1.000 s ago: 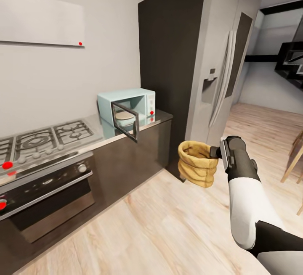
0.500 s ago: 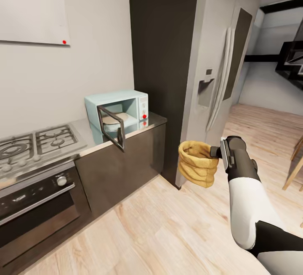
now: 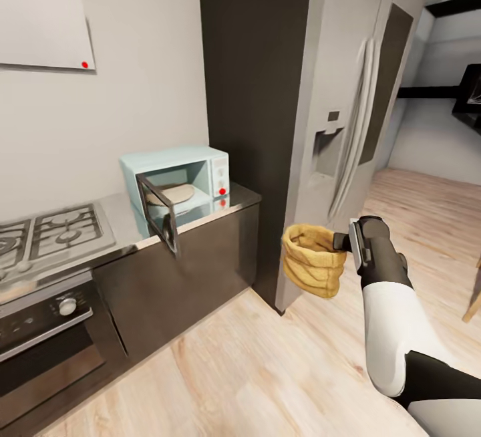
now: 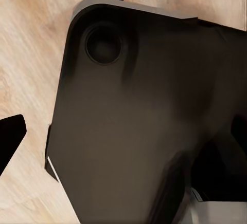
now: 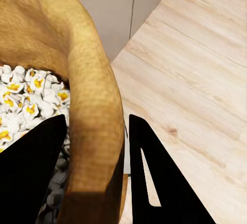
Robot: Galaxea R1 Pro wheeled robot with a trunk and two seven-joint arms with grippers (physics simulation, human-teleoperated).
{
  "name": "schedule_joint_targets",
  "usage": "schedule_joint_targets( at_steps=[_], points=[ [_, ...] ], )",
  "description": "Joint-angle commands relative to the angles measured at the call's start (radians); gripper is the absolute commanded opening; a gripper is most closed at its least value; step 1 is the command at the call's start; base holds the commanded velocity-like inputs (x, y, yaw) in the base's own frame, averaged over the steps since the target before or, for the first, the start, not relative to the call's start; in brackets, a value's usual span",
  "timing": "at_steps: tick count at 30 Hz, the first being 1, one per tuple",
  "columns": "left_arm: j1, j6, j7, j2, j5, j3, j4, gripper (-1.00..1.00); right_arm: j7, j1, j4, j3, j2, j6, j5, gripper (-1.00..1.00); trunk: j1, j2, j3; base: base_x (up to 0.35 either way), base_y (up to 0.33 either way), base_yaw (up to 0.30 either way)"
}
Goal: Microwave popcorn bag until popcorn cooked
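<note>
The tan popcorn bag [image 3: 312, 260] hangs over the wood floor, in front of the fridge, with my right gripper [image 3: 347, 242] shut on its rolled rim. In the right wrist view one black finger [image 5: 31, 172] is inside the bag [image 5: 95, 111] and the other outside, and white-and-yellow popcorn [image 5: 31, 98] lies in it over some dark grey bits. The mint-blue microwave [image 3: 200, 160] stands on the grey countertop [image 3: 127, 226] to the left of the bag and farther away. Its dark door [image 3: 159, 215] swings open toward me and a pale turntable shows inside.
A tall steel fridge [image 3: 334, 123] with a dark side panel stands right beside the microwave. A gas hob [image 3: 47, 231] and a built-in oven [image 3: 40, 330] are at the left. In the left wrist view a dark robot part [image 4: 139, 121] hangs over the wood floor.
The whole head view has shifted: microwave, hob and oven slid left and the fridge looms larger. The bag stays in my right gripper at the same spot in view.
</note>
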State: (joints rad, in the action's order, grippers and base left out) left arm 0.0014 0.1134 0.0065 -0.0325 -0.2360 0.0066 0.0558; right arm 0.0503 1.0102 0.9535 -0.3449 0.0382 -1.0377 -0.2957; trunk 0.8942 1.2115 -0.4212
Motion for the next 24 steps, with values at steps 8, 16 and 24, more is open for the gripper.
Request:
schedule_joint_targets(
  at_steps=[8, 16, 24],
  points=[
    [0.000, 0.005, 0.000, 0.000, -0.006, 0.001, 0.001, 1.00, 0.005, 0.001, 0.000, 0.000, 0.005, -0.003, 0.007, -1.00, 0.001, 0.001, -0.001, 0.104, -0.074, 0.269],
    [0.000, 0.005, 0.001, -0.001, -0.006, 0.001, 0.001, 1.00, 0.005, 0.001, -0.007, 0.000, 0.012, -0.004, 0.009, -1.00, 0.001, 0.001, -0.001, 0.001, -0.001, 0.269],
    [0.000, 0.004, 0.001, -0.001, -0.006, 0.001, 0.001, 1.00, 0.005, 0.001, -0.009, 0.000, 0.012, -0.004, 0.009, -1.00, 0.001, 0.001, -0.001, 0.000, -0.219, 0.269]
  ],
)
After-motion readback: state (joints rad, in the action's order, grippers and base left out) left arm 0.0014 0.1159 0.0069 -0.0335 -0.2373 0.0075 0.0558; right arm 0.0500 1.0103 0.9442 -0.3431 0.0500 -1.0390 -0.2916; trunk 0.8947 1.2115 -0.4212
